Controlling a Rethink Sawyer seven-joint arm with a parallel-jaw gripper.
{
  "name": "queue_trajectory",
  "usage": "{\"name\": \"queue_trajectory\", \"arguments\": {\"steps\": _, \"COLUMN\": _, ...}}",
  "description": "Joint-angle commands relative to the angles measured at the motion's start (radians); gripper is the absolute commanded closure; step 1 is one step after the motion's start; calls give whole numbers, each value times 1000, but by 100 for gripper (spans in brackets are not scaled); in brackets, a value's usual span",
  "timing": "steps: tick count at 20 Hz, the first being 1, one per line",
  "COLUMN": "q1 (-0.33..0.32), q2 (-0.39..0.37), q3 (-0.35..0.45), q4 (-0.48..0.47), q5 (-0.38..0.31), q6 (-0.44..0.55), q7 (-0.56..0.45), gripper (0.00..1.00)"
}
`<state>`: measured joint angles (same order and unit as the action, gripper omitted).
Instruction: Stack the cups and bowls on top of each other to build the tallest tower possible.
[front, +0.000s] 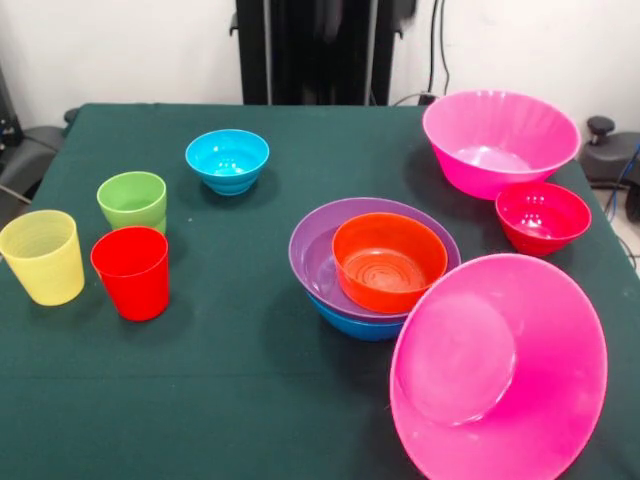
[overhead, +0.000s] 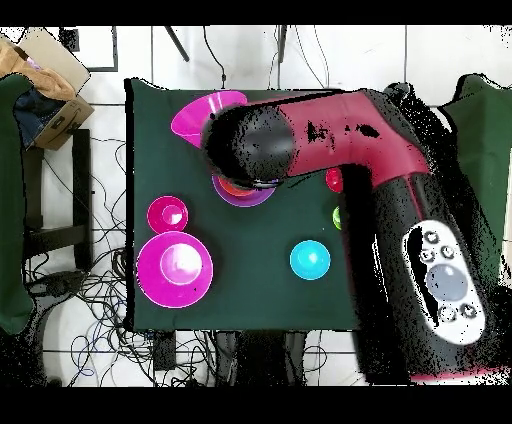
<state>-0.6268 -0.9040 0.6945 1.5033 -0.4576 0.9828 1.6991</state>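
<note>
Green-clothed table (front: 230, 380) in the front view carries the tower (front: 372, 270), a big pink bowl (front: 500, 365) tilted against it as if half-placed, cups (front: 132, 272) well apart, while overhead the arm (overhead: 330, 140) hides its gripper, state unknowable.

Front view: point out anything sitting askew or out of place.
The near pink bowl is tipped steeply, its opening facing the camera, leaning by the nested blue, purple and orange stack rather than seated on it. Everything else stands upright.
</note>
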Motion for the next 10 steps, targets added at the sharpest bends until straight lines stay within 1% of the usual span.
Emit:
{"name": "queue_trajectory", "arguments": {"steps": 1, "q1": -127, "q2": 388, "q3": -19, "q4": 160, "q5": -221, "q6": -451, "q7": -204, "gripper": 0}}
{"name": "queue_trajectory", "arguments": {"steps": 3, "q1": -155, "q2": 457, "q3": -9, "q4": 140, "q5": -291, "q6": -521, "q7": -266, "gripper": 0}}
{"name": "queue_trajectory", "arguments": {"steps": 4, "q1": -192, "q2": 503, "q3": 22, "q4": 139, "q5": -313, "q6": -569, "q7": -309, "gripper": 0}}
{"name": "queue_trajectory", "arguments": {"steps": 5, "q1": -234, "q2": 552, "q3": 62, "q4": 141, "q5": -320, "q6": -597, "q7": -351, "gripper": 0}}
{"name": "queue_trajectory", "arguments": {"steps": 7, "q1": -241, "q2": 580, "q3": 76, "q4": 133, "q5": -367, "q6": -664, "q7": -310, "gripper": 0}}
{"name": "queue_trajectory", "arguments": {"steps": 9, "q1": -293, "q2": 643, "q3": 145, "q4": 141, "q5": -395, "q6": -723, "q7": -310, "gripper": 0}}
{"name": "queue_trajectory", "arguments": {"steps": 10, "q1": -357, "q2": 705, "q3": 222, "q4": 155, "q5": -416, "q6": -727, "q7": -378, "gripper": 0}}
